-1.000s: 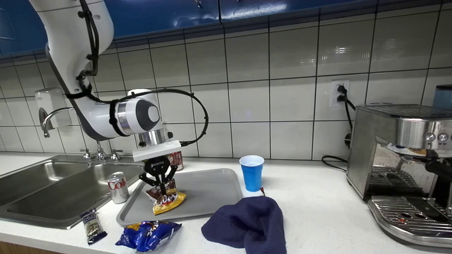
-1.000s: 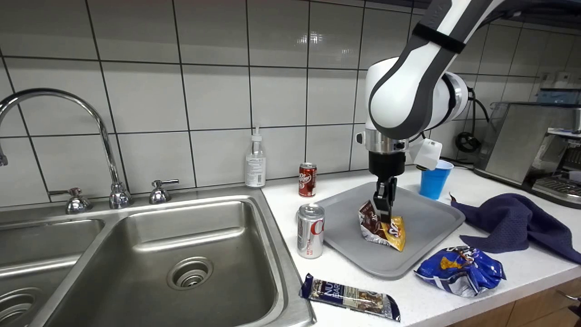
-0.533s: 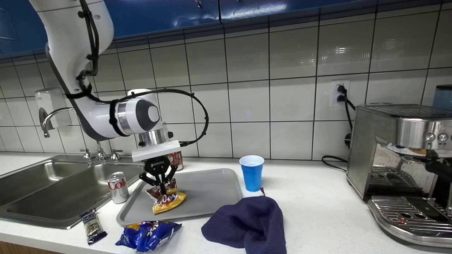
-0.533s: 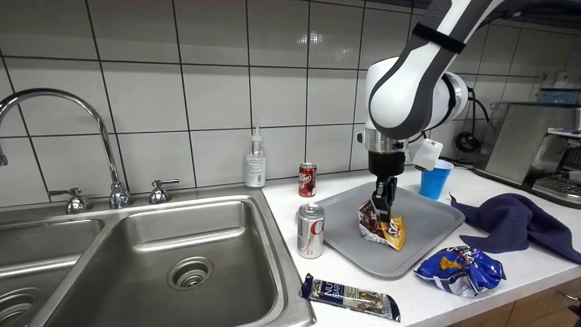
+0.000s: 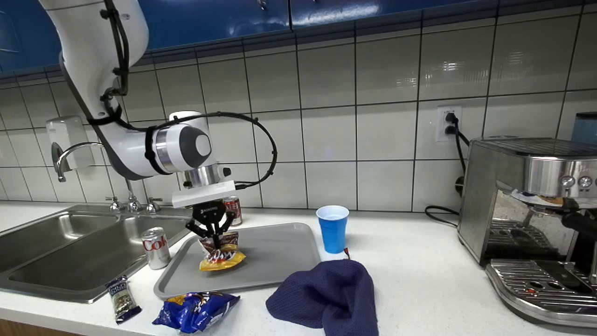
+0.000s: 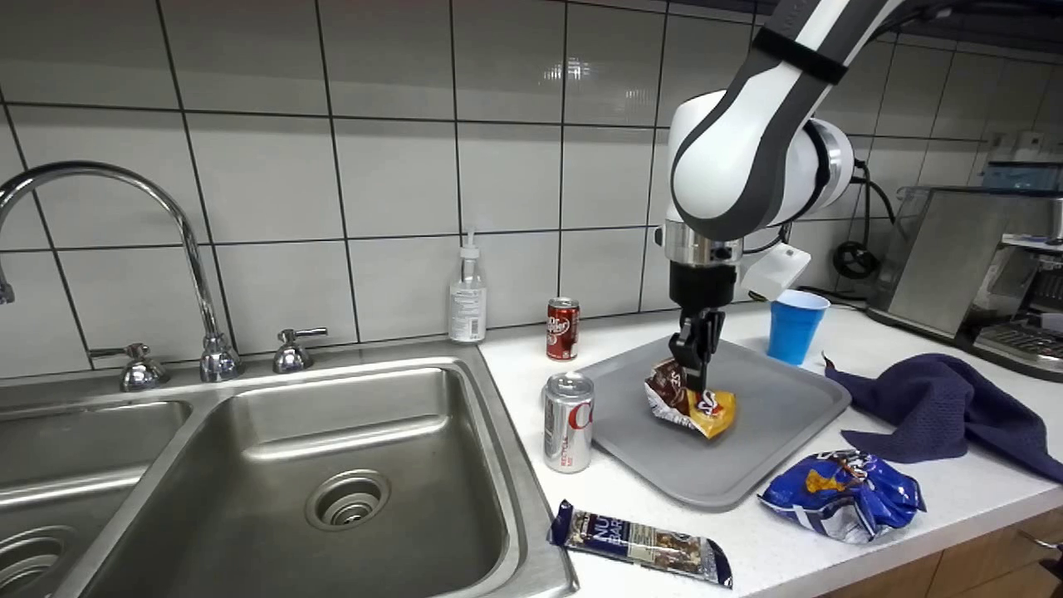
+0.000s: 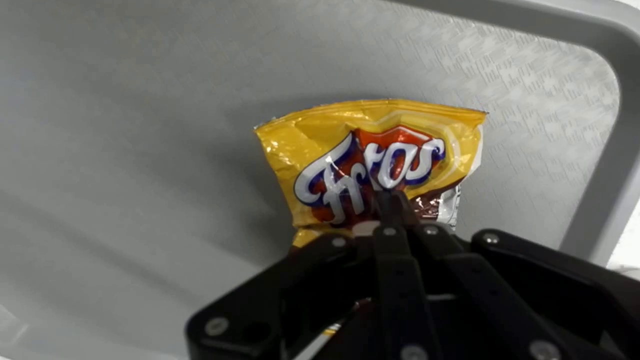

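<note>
Wrist view: gripper (image 7: 392, 201) clenched on the creased middle of a Fritos bag (image 7: 367, 160), likely light, soft and crushable; that gathered fold seems its best hold; below the bag, a gray tray (image 7: 140, 110); beside that, in an exterior view, a silver can (image 6: 568, 425).

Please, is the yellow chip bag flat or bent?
Bent: the pincer pinches the yellow bag near its middle; the wrist view shows a crease through its lettering.

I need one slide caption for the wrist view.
The gripper pinches a creased Fritos bag, with a gray tray beneath.
</note>
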`<state>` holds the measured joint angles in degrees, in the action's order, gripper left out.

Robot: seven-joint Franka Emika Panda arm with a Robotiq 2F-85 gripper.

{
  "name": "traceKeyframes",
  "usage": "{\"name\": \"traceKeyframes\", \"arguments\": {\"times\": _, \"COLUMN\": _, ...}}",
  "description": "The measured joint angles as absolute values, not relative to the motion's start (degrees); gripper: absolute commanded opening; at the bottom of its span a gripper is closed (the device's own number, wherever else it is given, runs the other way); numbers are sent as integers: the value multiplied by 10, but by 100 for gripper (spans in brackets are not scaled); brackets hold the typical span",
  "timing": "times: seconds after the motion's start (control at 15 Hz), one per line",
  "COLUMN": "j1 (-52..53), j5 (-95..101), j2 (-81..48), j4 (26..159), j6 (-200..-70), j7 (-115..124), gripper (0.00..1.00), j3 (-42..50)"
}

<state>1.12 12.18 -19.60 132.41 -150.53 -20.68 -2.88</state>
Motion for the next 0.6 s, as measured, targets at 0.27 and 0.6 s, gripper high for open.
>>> {"name": "traceKeyframes", "arguments": {"times": 0.27, "j1": 11, "j5": 118, "j2": -196, "j4": 1312, "j6": -1505, "j7": -179, "gripper": 0, "j3": -29}}
{"name": "traceKeyframes", "arguments": {"times": 0.6, "j1": 11, "j5": 115, "j2": -197, "j4": 1290, "j6": -1505, "j7": -135, "gripper": 0, "j3": -27}}
